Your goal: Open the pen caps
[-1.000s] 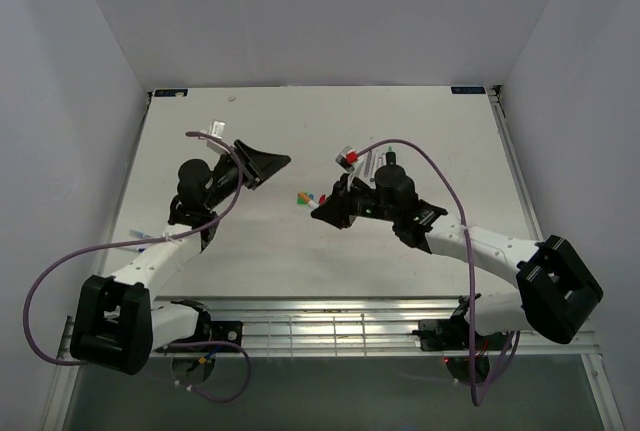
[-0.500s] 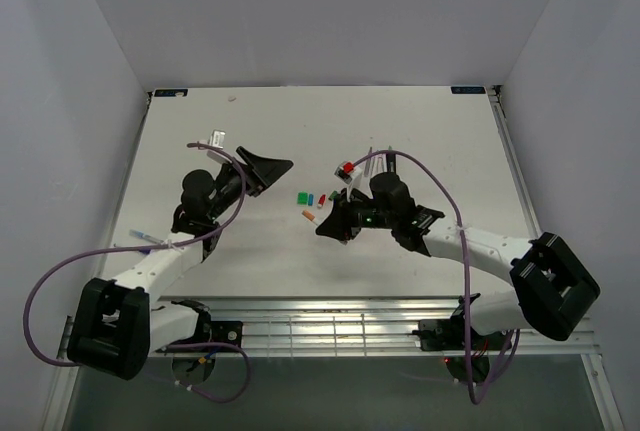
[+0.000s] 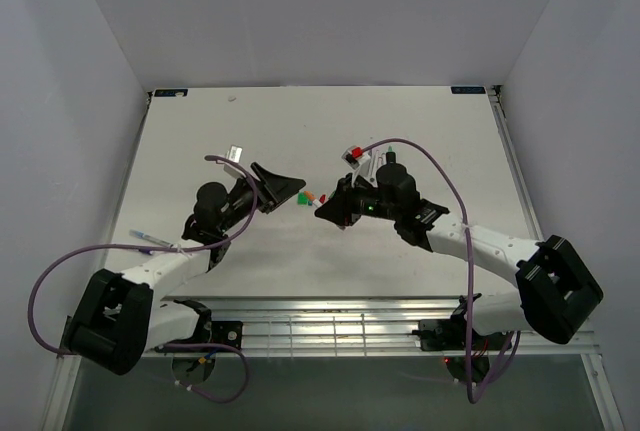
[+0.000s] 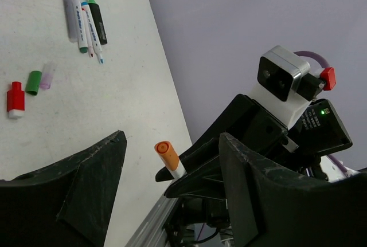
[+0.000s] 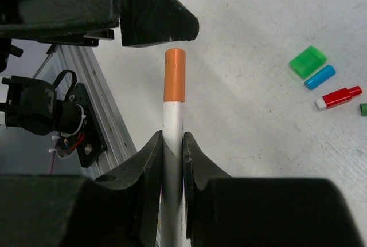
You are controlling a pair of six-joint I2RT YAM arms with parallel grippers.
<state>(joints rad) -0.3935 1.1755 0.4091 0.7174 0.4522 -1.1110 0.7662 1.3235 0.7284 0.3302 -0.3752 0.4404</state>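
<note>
Left arm: my left claw [image 4: 172, 144] spread open and moved up to the orange cap [image 5: 175, 75] | Right arm: my right claw [image 5: 172, 138] clenched the pen [image 5: 172, 118] above the table [image 5: 241, 144] | Status: cap not yet pulled.

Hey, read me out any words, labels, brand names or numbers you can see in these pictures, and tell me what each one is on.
Nothing can be read.
Pens: dark print along the barrels, too small to read.
Blue stickers at the far corners: blurred.
White tag on a cable: nothing legible.
</note>
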